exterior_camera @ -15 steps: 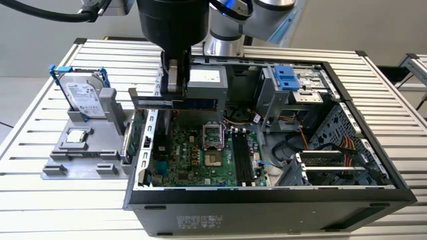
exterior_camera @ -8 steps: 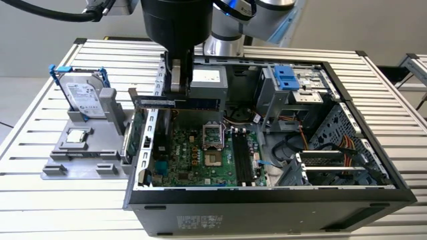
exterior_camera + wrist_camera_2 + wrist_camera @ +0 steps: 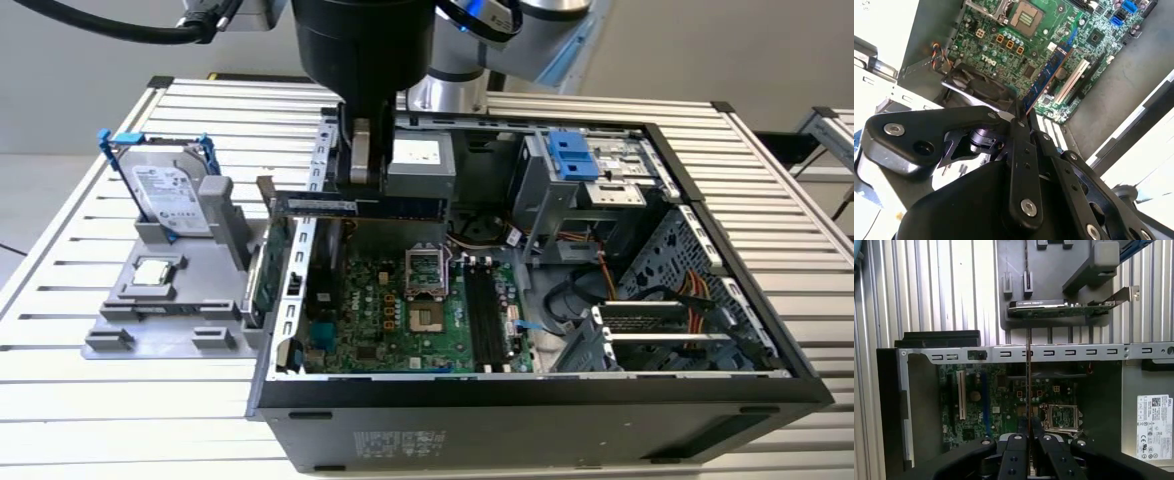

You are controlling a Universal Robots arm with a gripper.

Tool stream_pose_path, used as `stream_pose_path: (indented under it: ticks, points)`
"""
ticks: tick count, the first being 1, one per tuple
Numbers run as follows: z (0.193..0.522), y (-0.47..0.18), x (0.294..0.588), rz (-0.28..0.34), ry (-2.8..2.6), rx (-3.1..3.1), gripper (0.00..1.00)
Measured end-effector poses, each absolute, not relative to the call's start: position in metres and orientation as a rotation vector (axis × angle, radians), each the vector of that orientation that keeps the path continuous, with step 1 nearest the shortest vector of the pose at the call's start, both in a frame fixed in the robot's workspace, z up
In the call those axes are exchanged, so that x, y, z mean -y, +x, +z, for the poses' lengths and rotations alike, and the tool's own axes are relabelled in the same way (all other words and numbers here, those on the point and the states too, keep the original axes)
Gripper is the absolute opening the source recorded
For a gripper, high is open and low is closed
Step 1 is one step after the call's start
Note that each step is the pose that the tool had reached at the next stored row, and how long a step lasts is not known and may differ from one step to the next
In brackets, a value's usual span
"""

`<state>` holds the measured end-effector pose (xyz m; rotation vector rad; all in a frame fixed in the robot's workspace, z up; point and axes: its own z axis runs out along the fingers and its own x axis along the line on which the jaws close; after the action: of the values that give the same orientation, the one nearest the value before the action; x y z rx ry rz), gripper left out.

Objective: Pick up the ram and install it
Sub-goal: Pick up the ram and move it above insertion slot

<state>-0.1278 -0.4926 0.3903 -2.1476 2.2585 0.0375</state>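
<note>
My gripper (image 3: 363, 192) is shut on the ram (image 3: 310, 206), a long thin dark stick held level above the open computer case (image 3: 534, 395), over the motherboard's (image 3: 387, 310) far left part in the exterior view. In the second wrist view the ram (image 3: 1051, 67) juts out from the gripper (image 3: 1019, 117) over the green board. The first wrist view has the ram (image 3: 1028, 375) edge-on as a thin line rising from the gripper (image 3: 1028, 436). The black memory slots (image 3: 487, 320) lie lower, beside the processor socket (image 3: 424, 272).
A grey fixture (image 3: 134, 325) on the slatted table, at the exterior view's left, holds a silver hard drive with blue clips (image 3: 171, 190) and a small chip (image 3: 154, 270). A green expansion card (image 3: 1064, 307) stands in it. Drive cages (image 3: 581, 165) and cables crowd the case's right.
</note>
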Motion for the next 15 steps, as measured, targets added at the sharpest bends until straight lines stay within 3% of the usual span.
stream_pose_path:
  ticks: [15]
  points:
    - [0.390, -0.108, 0.493, 0.038, -2.137, -2.269, 0.00]
